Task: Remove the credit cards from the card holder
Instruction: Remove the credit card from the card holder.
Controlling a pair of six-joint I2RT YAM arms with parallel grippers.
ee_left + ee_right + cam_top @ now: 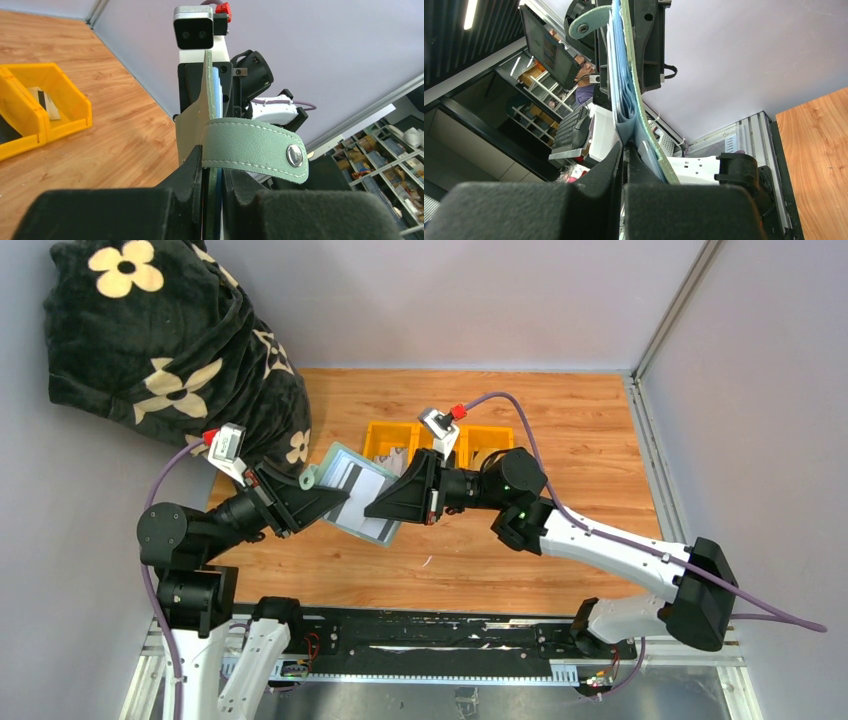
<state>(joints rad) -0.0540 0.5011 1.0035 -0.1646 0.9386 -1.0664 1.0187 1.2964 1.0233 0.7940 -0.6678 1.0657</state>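
Robotics lab, shelves of parts bins (385,150), desk monitor (544,47), keyboard (570,129)

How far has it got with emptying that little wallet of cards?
Partly done, it seems: a striped card lies in the yellow tray. In hand: the left gripper and right gripper each pinch the card holder, held off the table. Left to do: a card with a dark stripe shows in the open holder, and its blue leaves may hide more.
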